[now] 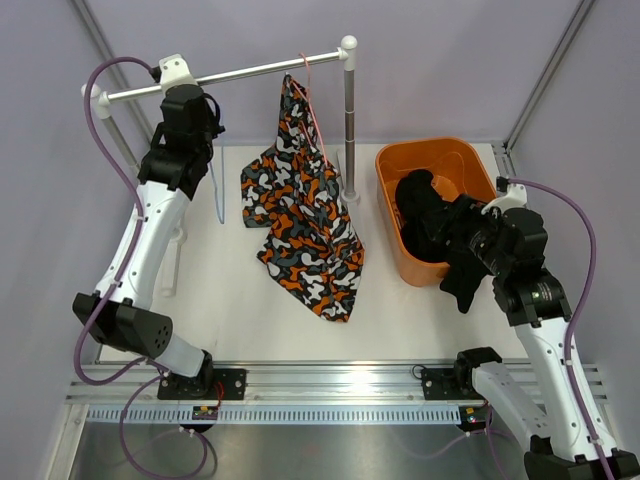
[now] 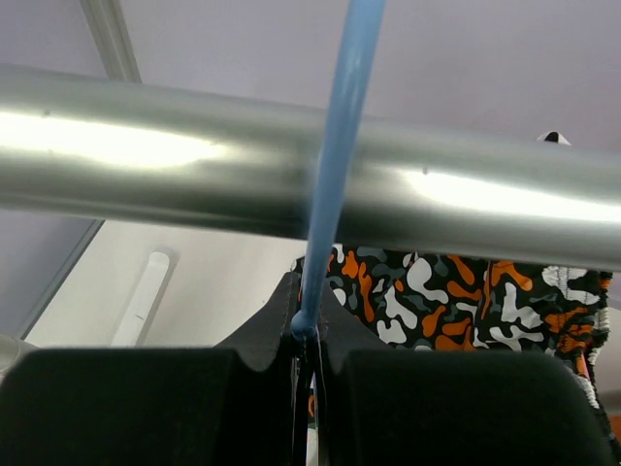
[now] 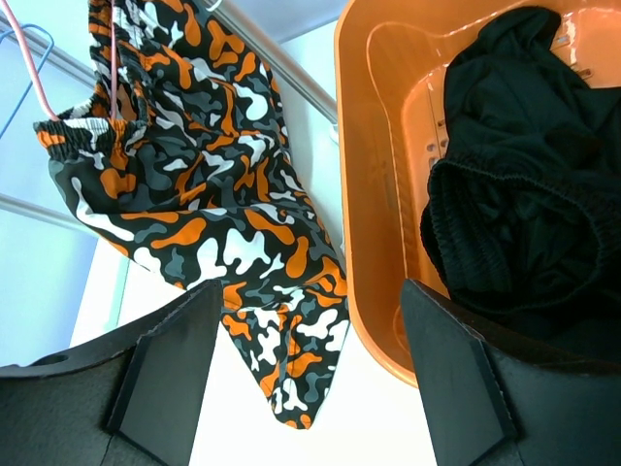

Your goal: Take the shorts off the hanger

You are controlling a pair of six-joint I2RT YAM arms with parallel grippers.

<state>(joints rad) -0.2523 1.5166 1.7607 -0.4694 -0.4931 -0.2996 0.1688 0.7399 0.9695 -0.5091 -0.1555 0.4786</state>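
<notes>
From above, the rail (image 1: 240, 72) spans the far side of the tabletop (image 1: 250, 320). The camouflage shorts (image 1: 300, 200) hang from it on a pink hanger (image 1: 305, 75) near its right post, and their lower hem spreads onto the tabletop. The left hand (image 1: 188, 98) is up at the rail's left end, with a blue hanger (image 1: 218, 185) dangling below it. Bare tabletop lies in front of the rail between the two arms. To the right of the rail's right post stands an orange basket (image 1: 430, 145) holding the black shorts (image 1: 420, 205), part of which droops over its near rim. The right hand (image 1: 462, 240) hovers there.

In the left wrist view, the rail (image 2: 146, 146) crosses just above the left hand (image 2: 306, 340), whose fingers are pressed together on the blue hanger (image 2: 335, 175) hooked over the rail. The camouflage shorts (image 2: 437, 291) hang beyond the rail.

In the right wrist view, the right hand (image 3: 306, 369) has its fingers apart with nothing between them, above the basket. The black shorts (image 3: 524, 194) lie inside the basket. The camouflage shorts (image 3: 194, 194) hang just beside it.
</notes>
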